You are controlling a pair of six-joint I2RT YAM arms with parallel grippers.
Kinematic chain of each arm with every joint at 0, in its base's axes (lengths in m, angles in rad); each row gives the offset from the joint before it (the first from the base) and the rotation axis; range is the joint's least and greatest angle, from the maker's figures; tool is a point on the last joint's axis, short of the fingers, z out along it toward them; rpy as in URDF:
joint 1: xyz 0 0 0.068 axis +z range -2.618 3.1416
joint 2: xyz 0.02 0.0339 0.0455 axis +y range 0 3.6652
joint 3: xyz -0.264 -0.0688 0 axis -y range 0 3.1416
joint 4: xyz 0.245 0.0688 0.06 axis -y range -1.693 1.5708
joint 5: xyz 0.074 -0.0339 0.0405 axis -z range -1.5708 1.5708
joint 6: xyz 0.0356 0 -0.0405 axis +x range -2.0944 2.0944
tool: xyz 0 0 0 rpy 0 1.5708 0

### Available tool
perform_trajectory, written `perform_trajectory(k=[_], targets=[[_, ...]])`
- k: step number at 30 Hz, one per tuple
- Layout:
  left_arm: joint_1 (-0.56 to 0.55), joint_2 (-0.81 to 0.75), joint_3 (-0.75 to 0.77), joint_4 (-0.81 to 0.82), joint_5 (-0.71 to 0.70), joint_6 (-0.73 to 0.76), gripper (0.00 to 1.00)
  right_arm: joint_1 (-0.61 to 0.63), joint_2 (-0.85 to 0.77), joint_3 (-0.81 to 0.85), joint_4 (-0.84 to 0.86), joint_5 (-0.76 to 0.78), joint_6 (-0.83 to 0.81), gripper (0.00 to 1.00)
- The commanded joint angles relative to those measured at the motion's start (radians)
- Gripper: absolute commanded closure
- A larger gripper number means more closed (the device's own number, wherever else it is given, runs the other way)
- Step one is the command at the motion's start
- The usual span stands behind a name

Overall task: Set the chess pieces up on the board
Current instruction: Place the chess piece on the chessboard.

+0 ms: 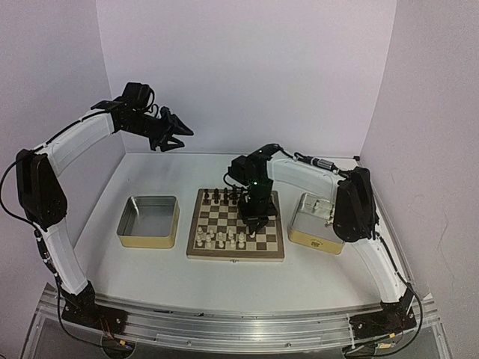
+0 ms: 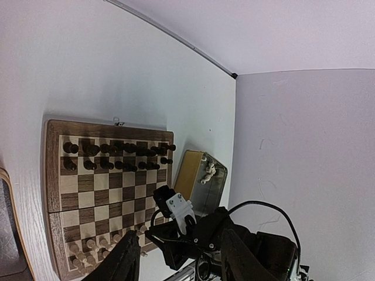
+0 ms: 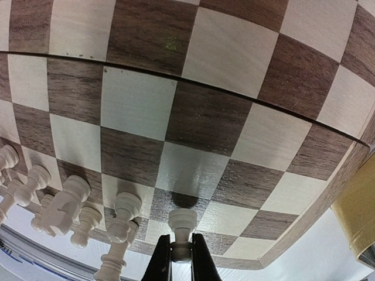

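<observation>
The board (image 1: 236, 256) lies mid-table with dark pieces (image 1: 221, 196) along its far rows and cream-white chess pieces (image 1: 217, 238) along its near rows. My right gripper (image 1: 254, 224) points down over the board's near right part. In the right wrist view it (image 3: 181, 257) is shut on the head of one white pawn (image 3: 182, 225), upright over a dark square near the board's (image 3: 222, 117) edge; whether its base touches the square I cannot tell. More white pieces (image 3: 67, 202) stand to its left. My left gripper (image 1: 179, 138) hangs high at the back left, open and empty.
A metal tin (image 1: 149, 221) lies left of the board. Another tin (image 1: 318, 223) stands to the right, with a few white pieces (image 2: 208, 171) inside it. Walls close off the table at the back and both sides.
</observation>
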Motion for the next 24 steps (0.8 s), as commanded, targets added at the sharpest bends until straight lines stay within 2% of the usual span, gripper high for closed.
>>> perform_trajectory(k=[1, 24], targets=[[0.0, -0.037, 0.006, 0.006, -0.013, 0.018, 0.54, 0.007, 0.016, 0.035, -0.161, 0.006, -0.002, 1.0], [-0.001, -0.047, -0.013, 0.019, -0.018, 0.013, 0.54, 0.006, 0.033, 0.062, -0.191, 0.003, -0.01, 1.0]])
